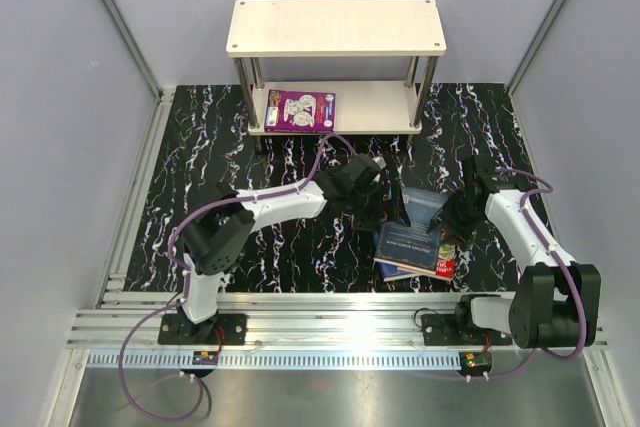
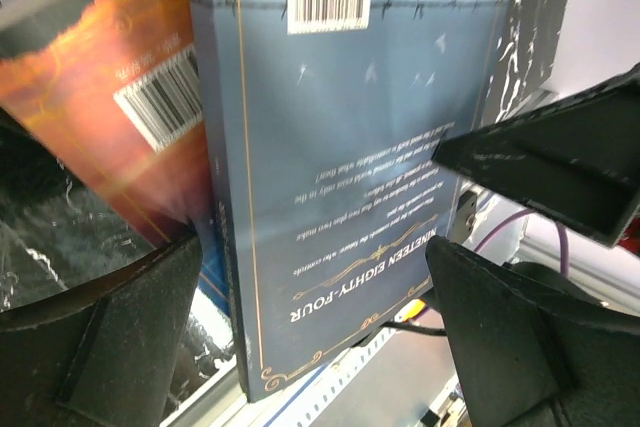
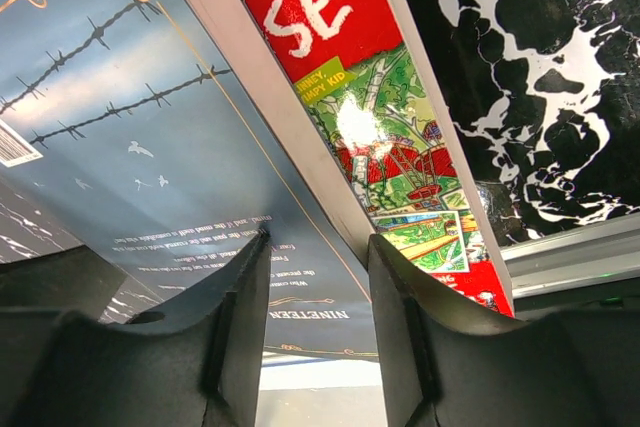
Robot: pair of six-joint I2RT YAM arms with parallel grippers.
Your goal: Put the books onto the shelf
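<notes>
The shelf point(image 1: 335, 27) stands at the back, and a purple book point(image 1: 300, 110) lies on its lower board. A blue book point(image 1: 422, 205) is tilted up off a small pile: a red Treehouse book point(image 1: 448, 265) and a blue-and-orange book. My left gripper point(image 1: 383, 209) is wide open, its fingers either side of the blue book point(image 2: 350, 147). Beside it is an orange-dark cover point(image 2: 110, 97). My right gripper point(image 1: 452, 217) straddles the blue book's point(image 3: 150, 147) long edge. In the right wrist view this gripper point(image 3: 318, 239) has its fingers closed on the book. The red book point(image 3: 400, 127) lies below.
A black marbled mat point(image 1: 220, 167) covers the table between grey walls. An aluminium rail point(image 1: 330, 332) runs along the near edge by the arm bases. A purple cable point(image 1: 325, 152) loops over the left arm in front of the shelf.
</notes>
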